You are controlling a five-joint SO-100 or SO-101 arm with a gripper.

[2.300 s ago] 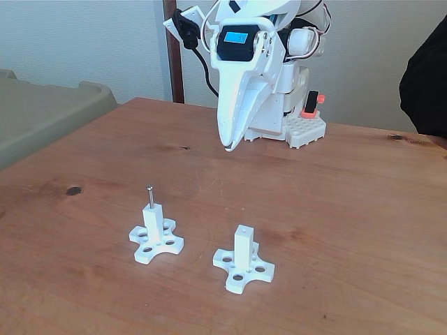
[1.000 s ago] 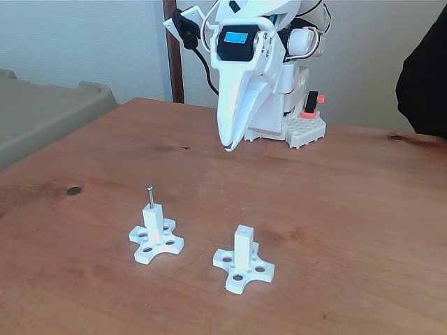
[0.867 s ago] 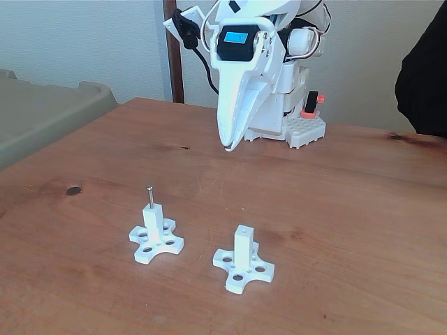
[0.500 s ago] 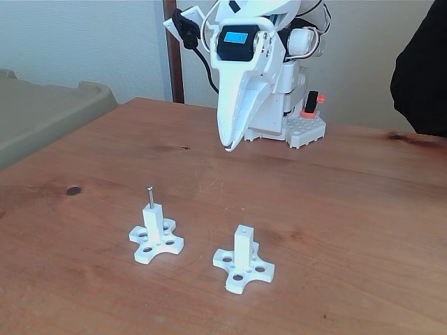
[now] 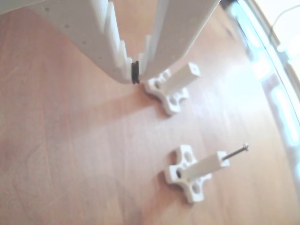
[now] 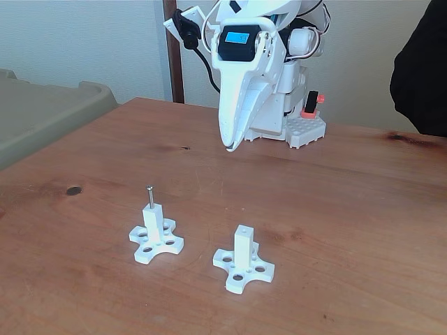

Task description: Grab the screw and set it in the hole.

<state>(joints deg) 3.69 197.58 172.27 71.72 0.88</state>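
Screw (image 6: 149, 195) is standing upright in the top of the left post (image 6: 154, 225) in the fixed view, with most of its shank and the little head sticking out above the tip. The hole (image 6: 242, 228) it has to go into is on the tip of the other post (image 6: 242, 251), just to the right and a bit nearer the camera. Gripper (image 6: 228, 145) hangs well back toward the arm's base (image 6: 302, 129), up off the table (image 6: 349, 209), nowhere near either post. Its jaws are pretty much pinched together; in the other view the tips meet with just a black rubber ring (image 5: 135, 72) between them, nothing held.

What could go wrong, as I see it: that screw is thin, so with the jaws this narrow a descent would just knock it or tip its post over. They need to open first. The posts look light and not fixed down, so a slightly off-centre pinch could drag the whole post along instead of pulling the screw free. Then the target hole is tiny, so any tilt in how the screw sits in the grip probably means it skids off the post tip and rolls away across the wood.

Compared with the earlier frames, basically nothing on the table has changed: arm, screw and both posts sit in the same spots. The only difference is the person's dark sleeve (image 6: 422, 77) at the right edge, which reaches a bit further into the shot now.
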